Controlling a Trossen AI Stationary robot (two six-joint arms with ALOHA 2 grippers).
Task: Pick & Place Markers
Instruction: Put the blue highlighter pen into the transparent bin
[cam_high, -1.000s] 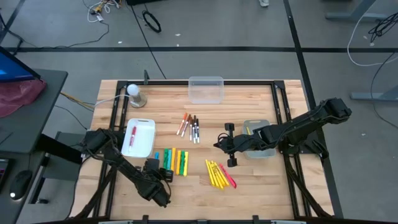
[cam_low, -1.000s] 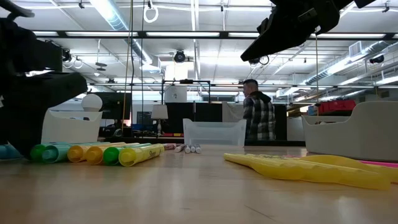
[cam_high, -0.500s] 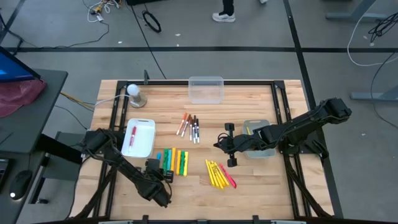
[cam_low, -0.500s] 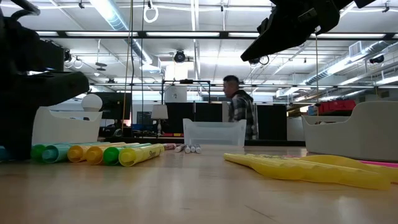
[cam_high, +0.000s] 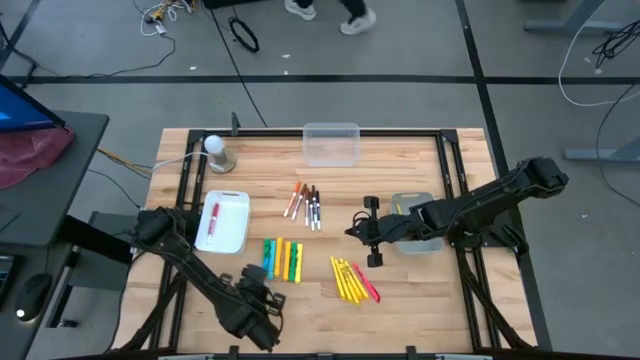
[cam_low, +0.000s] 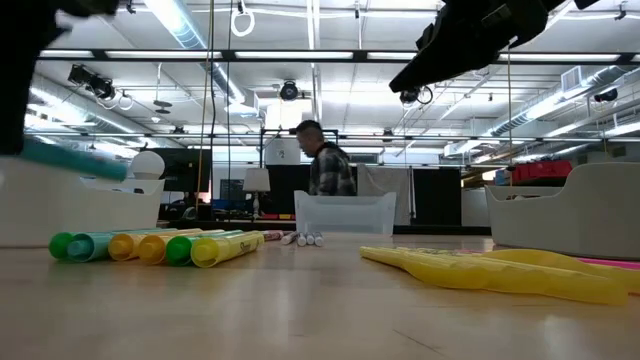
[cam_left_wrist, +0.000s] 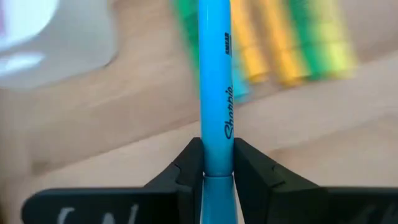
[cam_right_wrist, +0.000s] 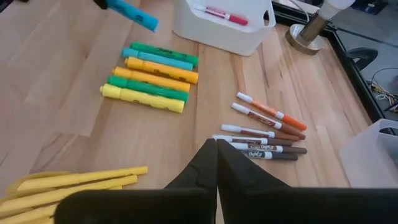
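From my feed both arms are matte black, chunky segmented links on black frame rails along the table sides; left arm looks bulkier near the wrist, right arm ends in a boxy joint housing at its far end. Right gripper has two smooth black wedge fingers tapering to a point off a flat black block. Left gripper has the same black angular fingers, with faint grey lettering on the block below.
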